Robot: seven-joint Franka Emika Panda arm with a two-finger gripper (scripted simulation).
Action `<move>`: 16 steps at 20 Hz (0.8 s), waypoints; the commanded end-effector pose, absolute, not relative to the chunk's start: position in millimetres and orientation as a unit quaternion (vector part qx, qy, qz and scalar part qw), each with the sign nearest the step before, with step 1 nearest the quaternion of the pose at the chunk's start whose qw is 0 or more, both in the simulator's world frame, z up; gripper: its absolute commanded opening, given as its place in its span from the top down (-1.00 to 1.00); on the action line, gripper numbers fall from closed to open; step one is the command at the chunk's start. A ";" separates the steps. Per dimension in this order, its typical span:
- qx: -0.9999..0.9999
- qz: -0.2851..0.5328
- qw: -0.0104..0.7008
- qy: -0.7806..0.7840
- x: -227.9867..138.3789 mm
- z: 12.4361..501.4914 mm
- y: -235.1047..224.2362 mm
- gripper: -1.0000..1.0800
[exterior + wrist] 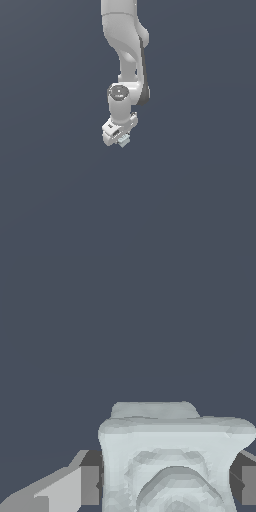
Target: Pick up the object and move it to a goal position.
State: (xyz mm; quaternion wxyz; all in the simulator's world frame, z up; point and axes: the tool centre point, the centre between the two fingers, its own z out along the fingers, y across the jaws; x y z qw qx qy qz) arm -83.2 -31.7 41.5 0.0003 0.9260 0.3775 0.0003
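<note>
block (175, 466): pale blue-grey, faint ring mark | fingers (90, 485): closed on it, touching both sides

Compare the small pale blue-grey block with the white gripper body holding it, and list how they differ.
Size: the small pale blue-grey block is tiny in the exterior view; the white gripper body is much bulkier.
Colour: the block is pale blue-grey; the gripper body is plain white.
Marking: in the wrist view the block shows a faint ring mark; the gripper shows none there.
Role: the block sits between the fingers, which press its sides.
Shared: both are light against the dark grey background.
</note>
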 end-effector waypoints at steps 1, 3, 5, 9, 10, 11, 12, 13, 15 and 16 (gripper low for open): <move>0.926 0.000 0.000 0.378 -83.4 40.4 -31.0 1.00; 0.926 0.000 0.000 0.378 -83.4 40.4 -31.0 1.00; 0.926 0.000 0.000 0.378 -83.4 40.4 -31.0 1.00; 0.926 0.000 0.001 0.378 -82.9 41.5 -31.7 1.00; 0.926 0.000 0.001 0.378 -82.3 41.9 -32.3 1.00; 0.926 0.000 0.001 0.378 -81.4 42.5 -33.3 1.00; 0.926 0.000 0.001 0.378 -80.0 43.4 -34.6 1.00; 0.926 0.000 0.001 0.378 -78.4 44.5 -36.3 1.00; 0.926 0.000 0.001 0.378 -73.9 47.4 -40.9 1.00; 0.926 0.000 0.001 0.378 -71.2 49.1 -43.7 1.00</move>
